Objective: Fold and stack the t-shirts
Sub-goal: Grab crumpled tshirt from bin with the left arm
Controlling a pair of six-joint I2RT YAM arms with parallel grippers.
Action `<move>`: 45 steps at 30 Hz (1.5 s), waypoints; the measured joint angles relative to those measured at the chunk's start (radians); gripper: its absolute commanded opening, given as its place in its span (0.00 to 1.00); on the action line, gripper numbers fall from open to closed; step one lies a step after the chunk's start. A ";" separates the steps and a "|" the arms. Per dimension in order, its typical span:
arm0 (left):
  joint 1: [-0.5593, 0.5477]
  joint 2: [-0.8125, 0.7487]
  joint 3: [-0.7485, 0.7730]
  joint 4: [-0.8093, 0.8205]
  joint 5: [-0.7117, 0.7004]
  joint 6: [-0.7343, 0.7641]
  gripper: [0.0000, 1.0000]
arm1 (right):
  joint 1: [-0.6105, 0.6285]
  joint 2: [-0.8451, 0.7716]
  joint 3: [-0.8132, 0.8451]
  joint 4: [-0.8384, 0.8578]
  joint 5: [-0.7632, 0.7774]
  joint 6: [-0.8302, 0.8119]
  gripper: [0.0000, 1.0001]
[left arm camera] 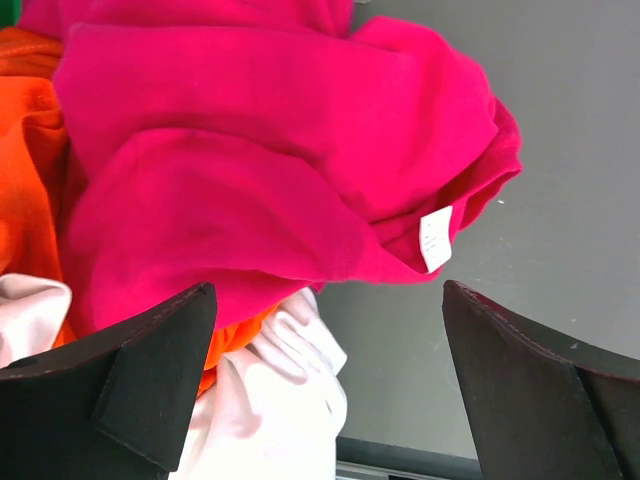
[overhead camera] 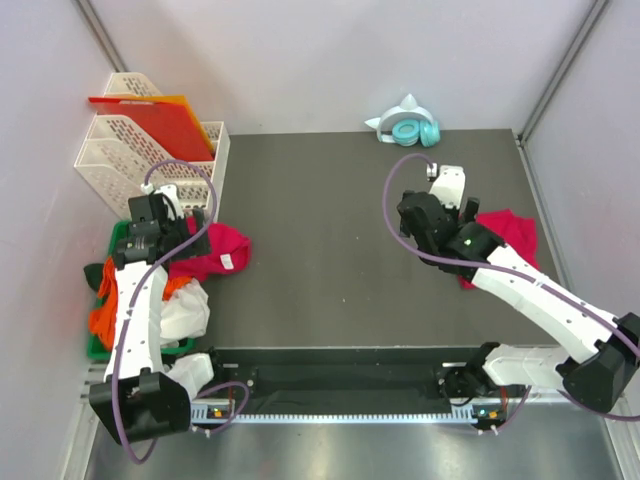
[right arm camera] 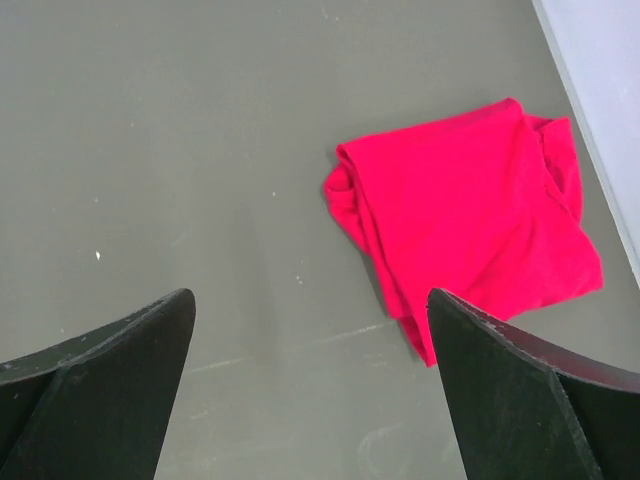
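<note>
Left gripper, foreground: we held its jaws spread fully and empty, hovering close over a crumpled crimson t-shirt whose white neck label showed at one fold. This shirt lay heaped at the left edge of the table, against an orange garment and a white garment by the green bin. We judged it the next piece to draw out and fold. Right gripper, likewise wide and empty, hung over the table beside a second t-shirt. That shirt lay roughly folded near the right edge, apparently parked as the stack's base.
</note>
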 measured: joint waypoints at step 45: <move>-0.008 0.392 0.065 0.073 -0.015 0.093 0.59 | 0.000 0.054 -0.125 0.092 -0.057 -0.052 1.00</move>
